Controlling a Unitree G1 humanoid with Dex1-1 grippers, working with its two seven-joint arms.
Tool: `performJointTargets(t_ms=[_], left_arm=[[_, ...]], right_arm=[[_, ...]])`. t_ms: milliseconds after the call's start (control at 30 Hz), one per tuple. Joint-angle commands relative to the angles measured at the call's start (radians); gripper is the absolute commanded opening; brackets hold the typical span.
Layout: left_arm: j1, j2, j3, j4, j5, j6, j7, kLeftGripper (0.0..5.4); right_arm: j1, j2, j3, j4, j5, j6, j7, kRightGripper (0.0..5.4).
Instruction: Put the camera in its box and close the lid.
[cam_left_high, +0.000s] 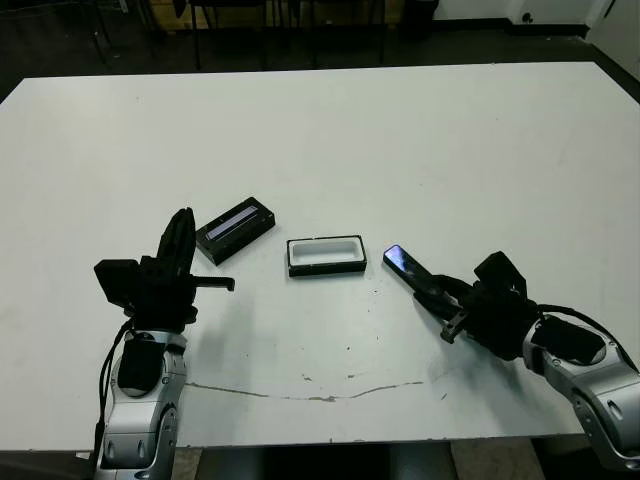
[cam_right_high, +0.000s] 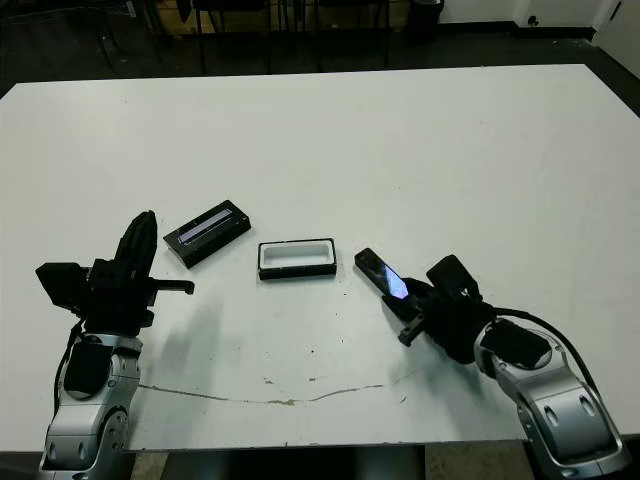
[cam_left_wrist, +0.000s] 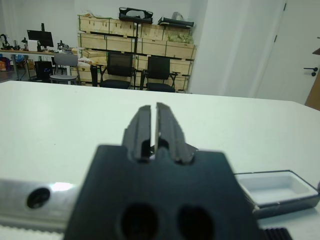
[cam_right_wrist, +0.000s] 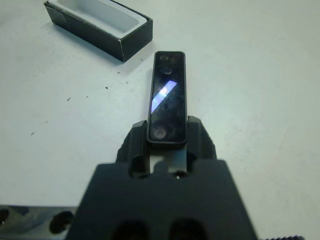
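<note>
The camera (cam_right_wrist: 167, 97) is pinched at one short end between the two fingers of the right gripper (cam_right_wrist: 167, 142), and most of its length sticks out free beyond them. It is held well in from the front edge of the desk (cam_left_high: 450, 140), toward the right side, with its free end pointing at the box (cam_left_high: 326, 255); whether that end touches the desk I cannot tell.

The box lies open near the middle of the front half of the desk, just beside the camera's free end, white lining up. The lid (cam_left_high: 236, 229) lies flat beside the box on its other side, apart from it, stripe upward.

The left gripper (cam_left_wrist: 154, 132) has its fingers pressed together, holding nothing, and stands near the lid.

Risks, as I judge them: the grip is only on one end, so the camera could rotate or slip out. The box is only slightly bigger than the camera, so a crooked approach may catch the rim and push the light box away.
</note>
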Motion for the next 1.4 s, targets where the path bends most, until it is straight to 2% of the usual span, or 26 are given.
performJointTargets(t_ms=[33,200,233,267,300,367,400,500,533,667,867,1000,1100,1233,1400], left_arm=[[0.008,0.001,0.003,0.005,0.001,0.01,0.006,0.0],[0.011,-0.005,0.001,-0.001,-0.001,0.02,0.012,0.0],[0.012,-0.004,0.0,-0.002,0.002,0.02,0.014,0.0],[0.013,-0.003,-0.001,-0.002,0.007,0.02,0.016,0.0],[0.012,-0.001,-0.001,0.003,0.011,0.014,0.015,0.0],[0.011,0.0,0.0,0.007,0.009,0.011,0.014,0.0],[0.011,-0.001,0.0,0.007,0.009,0.011,0.014,0.0],[0.01,-0.005,0.0,0.01,0.001,0.009,0.011,0.0],[0.009,-0.007,0.0,0.013,-0.009,0.008,0.005,0.0],[0.006,-0.009,-0.002,0.023,-0.017,-0.004,-0.003,0.0],[0.011,-0.006,0.002,0.016,-0.024,0.008,-0.01,0.0],[0.013,-0.001,0.001,0.023,-0.009,-0.007,-0.011,0.0],[0.016,-0.001,-0.001,0.02,-0.004,-0.007,-0.012,0.0],[0.018,-0.005,-0.001,0.014,-0.008,0.002,-0.008,0.0],[0.017,-0.004,-0.003,0.02,-0.009,-0.002,-0.012,0.0]], right_arm=[[0.017,-0.016,0.007,0.015,-0.015,0.041,0.004,0.47],[0.013,0.002,-0.035,-0.03,0.002,0.111,-0.038,0.47],[0.004,0.009,-0.055,-0.035,0.009,0.105,-0.044,0.47],[-0.006,0.016,-0.072,-0.03,0.017,0.095,-0.045,0.47],[-0.032,0.023,-0.097,0.013,0.032,0.027,-0.018,0.47],[-0.103,0.024,-0.135,0.08,0.061,-0.031,0.021,0.47],[-0.145,0.022,-0.153,0.094,0.086,-0.002,0.027,0.47],[-0.297,0.001,-0.186,0.083,0.164,0.196,0.018,0.47],[-0.35,-0.003,-0.189,0.097,0.185,0.225,0.034,0.47],[-0.534,-0.004,-0.146,0.228,0.223,0.199,0.162,0.47],[-0.775,-0.003,0.029,0.459,0.125,0.074,0.378,0.47],[-0.921,0.006,0.187,0.654,-0.025,-0.147,0.572,0.47],[-0.999,0.034,0.26,0.775,-0.104,-0.263,0.679,0.46],[-1.052,0.083,0.317,0.886,-0.174,-0.353,0.771,0.46],[-1.101,0.128,0.367,1.006,-0.248,-0.43,0.876,0.46]])
